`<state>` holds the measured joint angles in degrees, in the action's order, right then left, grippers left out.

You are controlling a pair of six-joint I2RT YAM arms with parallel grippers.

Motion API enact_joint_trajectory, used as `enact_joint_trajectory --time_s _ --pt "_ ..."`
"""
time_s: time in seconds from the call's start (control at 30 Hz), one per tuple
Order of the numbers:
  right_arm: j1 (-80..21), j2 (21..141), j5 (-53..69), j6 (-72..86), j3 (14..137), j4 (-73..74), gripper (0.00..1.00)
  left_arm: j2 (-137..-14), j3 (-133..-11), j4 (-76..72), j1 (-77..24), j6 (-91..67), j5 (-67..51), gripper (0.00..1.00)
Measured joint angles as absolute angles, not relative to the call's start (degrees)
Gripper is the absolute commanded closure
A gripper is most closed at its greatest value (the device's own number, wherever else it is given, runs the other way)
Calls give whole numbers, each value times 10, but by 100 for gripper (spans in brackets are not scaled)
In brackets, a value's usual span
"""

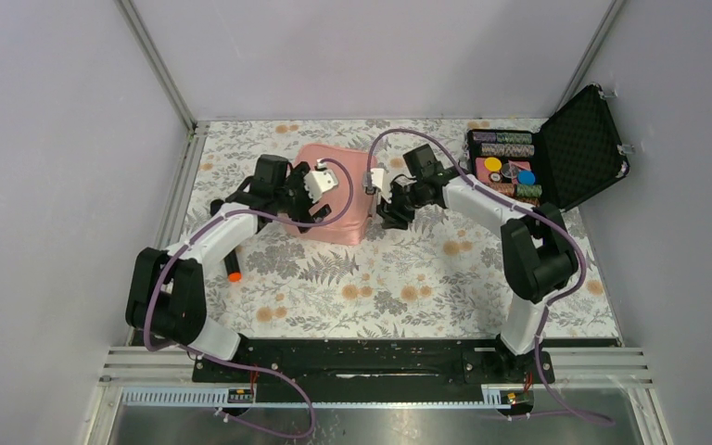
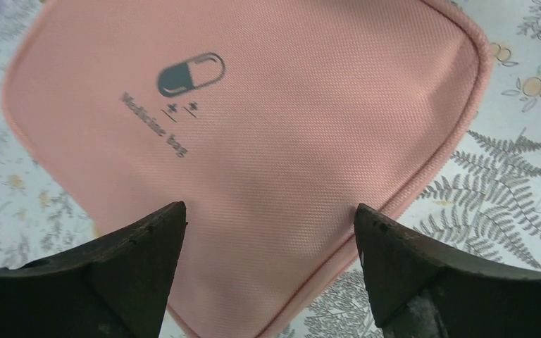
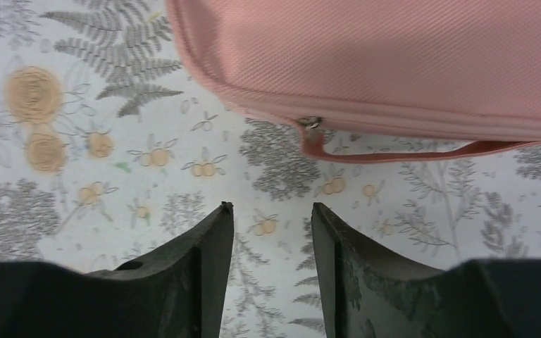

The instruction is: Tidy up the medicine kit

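Observation:
The medicine kit [image 1: 336, 222] is a pink soft zipped pouch lying closed on the flowered cloth at the back middle. Its lid [image 2: 303, 120] carries a dark pill logo [image 2: 190, 74]. My left gripper [image 1: 318, 208] hovers over the lid near the kit's front corner, open [image 2: 271, 215], with only pink fabric below it. My right gripper [image 1: 389, 215] sits just off the kit's right side, low over the cloth. It is half open [image 3: 272, 208] and closing, with nothing between its fingers. A little ahead of it are the zip puller [image 3: 311, 124] and a pink strap [image 3: 408, 153] at the kit's edge.
A black foam-lined case [image 1: 582, 139] stands open at the back right, with colourful chips [image 1: 505, 167] in its base. An orange-tipped black marker [image 1: 234, 270] lies beside the left arm. Grey walls close in the table on three sides.

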<state>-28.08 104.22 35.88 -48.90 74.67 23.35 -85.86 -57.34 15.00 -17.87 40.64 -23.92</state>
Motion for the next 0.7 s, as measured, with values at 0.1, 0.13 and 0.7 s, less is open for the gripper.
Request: enact_joint_trajectory --time_s 0.1,0.13,0.7 --pt "-285 1071 340 -511 781 235 51 -853 -573 128 -178 404 -238 12" --pt "-287 1082 335 -514 795 234 51 -852 -573 123 -178 401 -238 12" --pt "-313 1147 330 -504 868 240 68 -852 -547 34 -169 295 -208 12"
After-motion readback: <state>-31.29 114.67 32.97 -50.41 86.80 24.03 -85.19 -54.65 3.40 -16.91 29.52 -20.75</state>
